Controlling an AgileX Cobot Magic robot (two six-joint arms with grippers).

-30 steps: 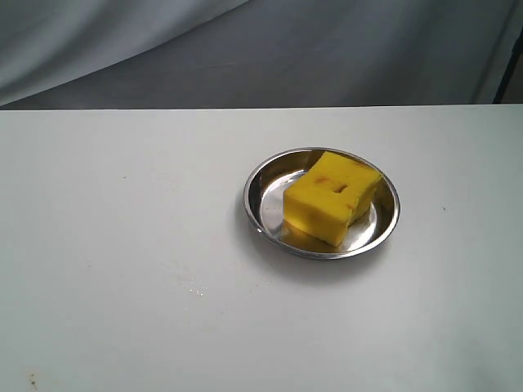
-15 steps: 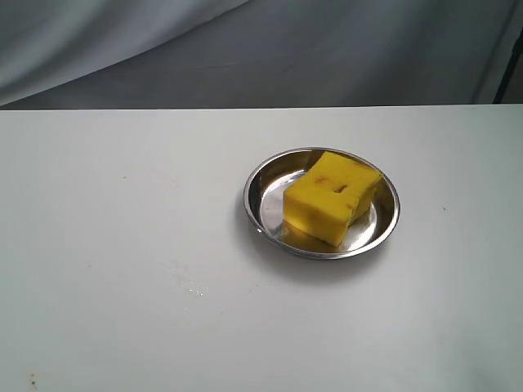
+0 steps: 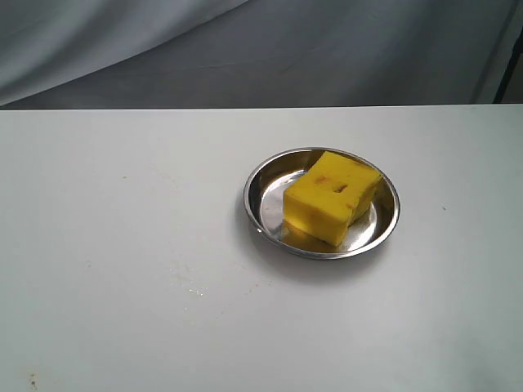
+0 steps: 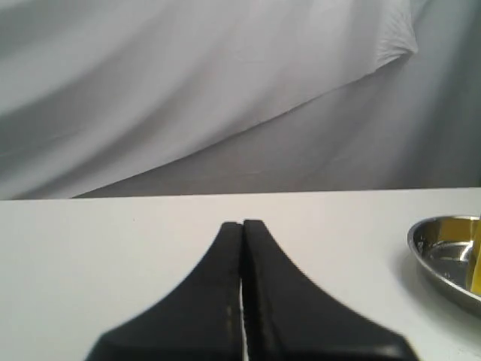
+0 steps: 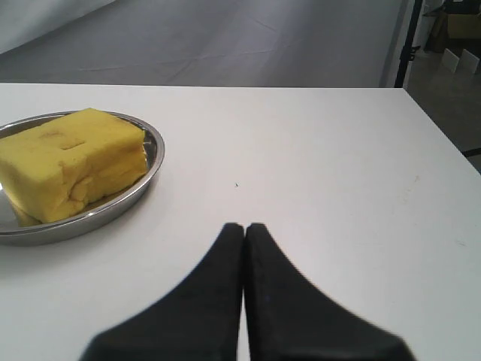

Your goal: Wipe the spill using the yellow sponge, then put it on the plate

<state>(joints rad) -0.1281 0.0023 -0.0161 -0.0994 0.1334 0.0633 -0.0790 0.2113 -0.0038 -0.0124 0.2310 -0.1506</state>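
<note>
The yellow sponge (image 3: pixel 333 197) lies in the steel plate (image 3: pixel 263 189) right of the table's middle, free of any grip. The right wrist view shows the same sponge (image 5: pixel 71 162) in the plate (image 5: pixel 152 154), well off to the side of my right gripper (image 5: pixel 244 225), which is shut and empty. My left gripper (image 4: pixel 242 222) is shut with nothing in it, over bare white table, and the plate's rim (image 4: pixel 430 263) with a sliver of the sponge (image 4: pixel 475 263) shows at the edge of its view. No amber spill shows on the table. Neither arm appears in the exterior view.
The white table (image 3: pixel 122 245) carries faint specks (image 3: pixel 196 290) near the front middle. A grey cloth backdrop (image 3: pixel 261 49) hangs behind the far edge. The table's side edge (image 5: pixel 443 135) and a dark stand pole (image 5: pixel 406 45) show in the right wrist view.
</note>
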